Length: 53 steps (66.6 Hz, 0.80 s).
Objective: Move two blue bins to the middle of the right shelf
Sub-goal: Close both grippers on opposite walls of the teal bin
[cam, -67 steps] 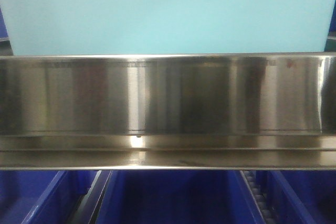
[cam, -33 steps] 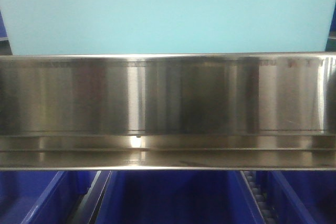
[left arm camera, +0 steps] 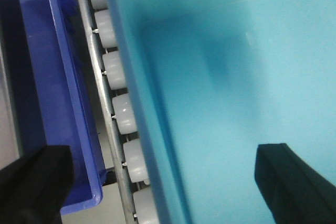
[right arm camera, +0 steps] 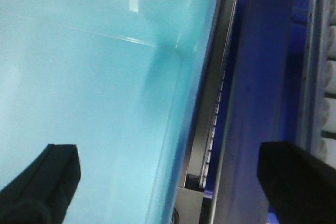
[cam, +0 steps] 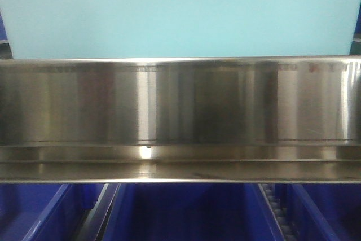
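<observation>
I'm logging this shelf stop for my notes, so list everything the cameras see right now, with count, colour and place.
pale cyan bin: one for sure, pale cyan, on the level above the rail.
steel shelf rail: one, silver, across the middle of the front view.
dark blue bins: at least three, royal blue, on the level below the rail.
roller tracks: at least two, white rollers, beside the bins.
left fingers: two, black, wide apart, straddling the cyan bin's left wall.
right fingers: two, black, wide apart, straddling its right wall.
</observation>
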Available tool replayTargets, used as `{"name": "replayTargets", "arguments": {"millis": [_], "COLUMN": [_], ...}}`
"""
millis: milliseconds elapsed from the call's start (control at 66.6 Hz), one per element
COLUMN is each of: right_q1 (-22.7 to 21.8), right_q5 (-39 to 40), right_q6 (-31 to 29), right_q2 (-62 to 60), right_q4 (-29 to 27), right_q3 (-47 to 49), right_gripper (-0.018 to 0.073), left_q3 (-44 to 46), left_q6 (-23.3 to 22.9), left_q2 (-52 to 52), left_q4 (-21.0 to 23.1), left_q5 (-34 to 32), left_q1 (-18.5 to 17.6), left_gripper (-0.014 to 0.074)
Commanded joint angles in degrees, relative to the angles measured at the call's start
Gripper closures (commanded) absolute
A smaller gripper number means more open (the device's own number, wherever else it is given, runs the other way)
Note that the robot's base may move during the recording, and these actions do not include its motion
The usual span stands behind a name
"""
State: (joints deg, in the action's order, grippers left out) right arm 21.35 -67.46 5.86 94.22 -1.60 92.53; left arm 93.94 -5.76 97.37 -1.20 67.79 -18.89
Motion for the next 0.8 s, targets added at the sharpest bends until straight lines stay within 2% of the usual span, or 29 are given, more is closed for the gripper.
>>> {"name": "replayTargets", "arguments": {"millis": [0, 75, 150, 255, 375, 781], "right_q1": [-0.01, -0.01, -0.01, -0.01, -0.01, -0.01], "right_q5": [0.50, 0.27, -0.26, -0.64, -0.83, -1.67], "right_q6": [0.16, 0.16, 0.16, 0.16, 0.16, 0.29], "right_q2": [1.35, 2.23, 2.46, 2.53, 2.53, 1.56], "right_q4": [0.02, 0.02, 0.02, 0.02, 0.02, 0.02], "right_q3": [0.64, 0.64, 0.64, 0.64, 0.64, 0.64], "right_gripper": [0.0022, 0.0115, 0.0269, 0.0525, 0.0718, 0.0711], "left_q3": [0.39, 0.39, 0.39, 0.39, 0.39, 1.09], "left_q6": [-0.52, -0.69, -0.94, -2.32, -2.38, -2.38], "left_q2": [0.52, 0.61, 0.61, 0.61, 0.61, 0.36], "left_q4": [-0.13, -0.13, -0.13, -0.13, -0.03, 1.20], "left_q5": [-0.77, -0.77, -0.77, -0.77, -0.77, 0.38], "left_q1": [-0.41, -0.41, -0.41, -0.41, -0.41, -0.41], "left_gripper": [0.0009, 0.0060, 0.0167, 0.0385, 0.0691, 0.0708]}}
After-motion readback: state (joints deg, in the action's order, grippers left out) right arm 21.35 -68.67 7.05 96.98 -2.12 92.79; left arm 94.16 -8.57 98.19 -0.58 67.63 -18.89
